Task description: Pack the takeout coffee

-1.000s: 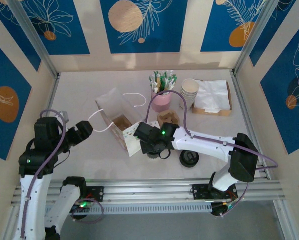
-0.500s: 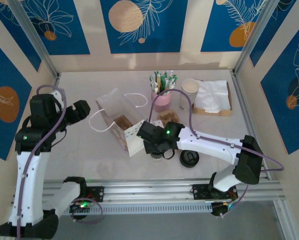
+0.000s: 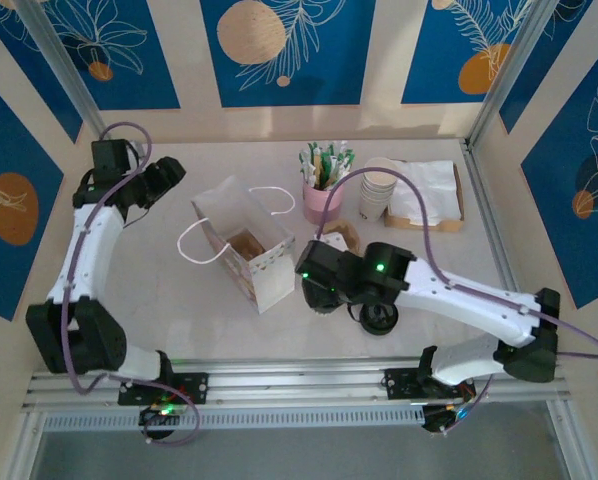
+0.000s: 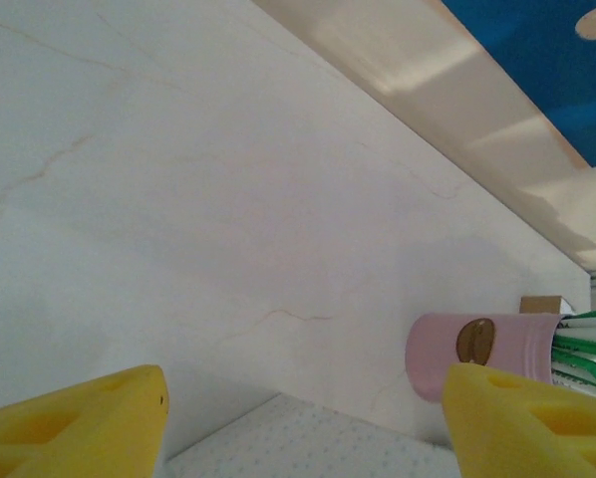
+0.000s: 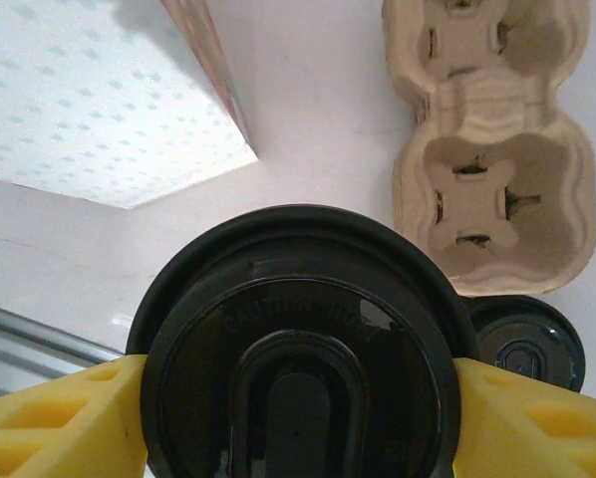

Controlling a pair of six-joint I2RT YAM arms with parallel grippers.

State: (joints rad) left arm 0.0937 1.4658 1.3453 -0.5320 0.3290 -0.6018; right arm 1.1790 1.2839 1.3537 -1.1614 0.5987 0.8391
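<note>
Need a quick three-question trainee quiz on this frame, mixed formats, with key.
1. Fill in: the hollows of the cup tray seen in the right wrist view are ___.
2. The right gripper is shut on: A the cup tray, B the takeout coffee, C the paper bag.
3. True or false: the left gripper is shut on the paper bag.
Key: 1 empty; 2 B; 3 false, it is open and holds nothing.
</note>
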